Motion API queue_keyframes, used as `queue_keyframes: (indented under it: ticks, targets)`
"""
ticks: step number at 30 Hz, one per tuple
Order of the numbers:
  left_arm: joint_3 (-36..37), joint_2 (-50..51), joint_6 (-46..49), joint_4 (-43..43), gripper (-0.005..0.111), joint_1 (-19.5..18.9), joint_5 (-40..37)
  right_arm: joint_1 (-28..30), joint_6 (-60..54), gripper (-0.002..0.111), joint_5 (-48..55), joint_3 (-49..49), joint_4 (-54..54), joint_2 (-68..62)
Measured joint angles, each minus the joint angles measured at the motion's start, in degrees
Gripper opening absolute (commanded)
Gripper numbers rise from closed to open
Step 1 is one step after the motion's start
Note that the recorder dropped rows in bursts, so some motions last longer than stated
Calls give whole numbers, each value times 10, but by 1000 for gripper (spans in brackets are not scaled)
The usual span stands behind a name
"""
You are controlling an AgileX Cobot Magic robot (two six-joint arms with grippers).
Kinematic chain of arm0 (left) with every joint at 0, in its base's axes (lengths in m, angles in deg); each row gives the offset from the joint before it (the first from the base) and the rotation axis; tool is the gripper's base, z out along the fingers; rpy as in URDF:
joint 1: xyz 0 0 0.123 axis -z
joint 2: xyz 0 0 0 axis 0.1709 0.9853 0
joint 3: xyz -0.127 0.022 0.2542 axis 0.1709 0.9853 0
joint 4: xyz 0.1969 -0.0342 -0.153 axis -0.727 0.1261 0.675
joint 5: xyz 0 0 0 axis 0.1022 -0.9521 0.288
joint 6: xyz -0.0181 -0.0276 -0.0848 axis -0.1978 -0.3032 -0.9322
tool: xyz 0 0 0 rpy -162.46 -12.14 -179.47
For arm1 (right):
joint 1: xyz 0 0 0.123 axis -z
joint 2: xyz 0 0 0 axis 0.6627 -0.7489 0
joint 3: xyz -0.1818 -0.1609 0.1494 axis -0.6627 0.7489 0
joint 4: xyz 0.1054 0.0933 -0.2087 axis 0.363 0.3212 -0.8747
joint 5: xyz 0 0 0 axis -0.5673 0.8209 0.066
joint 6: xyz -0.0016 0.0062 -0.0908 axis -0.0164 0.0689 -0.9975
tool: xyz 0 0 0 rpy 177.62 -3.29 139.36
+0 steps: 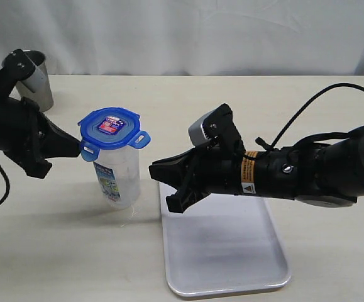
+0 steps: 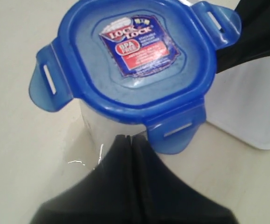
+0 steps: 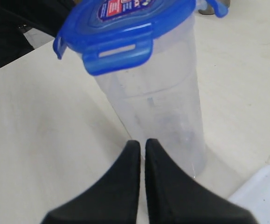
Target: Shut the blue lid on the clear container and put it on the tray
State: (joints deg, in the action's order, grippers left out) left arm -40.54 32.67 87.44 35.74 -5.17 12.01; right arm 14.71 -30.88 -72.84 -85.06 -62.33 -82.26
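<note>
Clear container (image 1: pixel 117 179) stands upright on the table, just off the tray's (image 1: pixel 232 264) far left corner. Blue lid (image 1: pixel 111 130) sits on it, flaps sticking out. It's between my grippers: left gripper (image 1: pixel 76 148) is at lid height and may be touching a flap, hard to tell. Right gripper (image 1: pixel 156 168) is over the tray's far end, apart. Left is nearer. Both jaw pairs pressed together, holding nothing.

The exterior camera looked down from the near side across the table (image 1: pixel 244 100). Both wrist cameras faced the clear container (image 1: pixel 120 179) closely, from left and right; all views shared it.
</note>
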Motion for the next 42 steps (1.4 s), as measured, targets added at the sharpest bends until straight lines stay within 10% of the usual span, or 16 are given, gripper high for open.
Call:
queue_keyframes:
  ticks: [7, 14, 22, 29, 33, 38, 42]
  targets:
    - [37, -33, -25, -26, 0, -5, 73, 0, -3, 4, 15, 0, 0, 0]
    - [176, -79, 273, 318, 0, -12, 128, 0, -6, 4, 31, 0, 0, 1]
    - [210, -86, 318, 396, 0, -68, 118, 0, -6, 4, 105, 0, 8, 43]
    - [180, -136, 185, 396, 0, -65, 513, 0, -5, 4, 126, -1, 12, 67]
    - [170, -173, -67, 188, 0, -35, 669, 0, -5, 4, 132, -1, 13, 68]
    - [206, -224, -628, -299, 0, -27, 779, 0, -5, 4, 142, -1, 13, 68]
    - [282, -226, -900, -626, 0, -32, 889, 0, -5, 4, 142, -1, 13, 69]
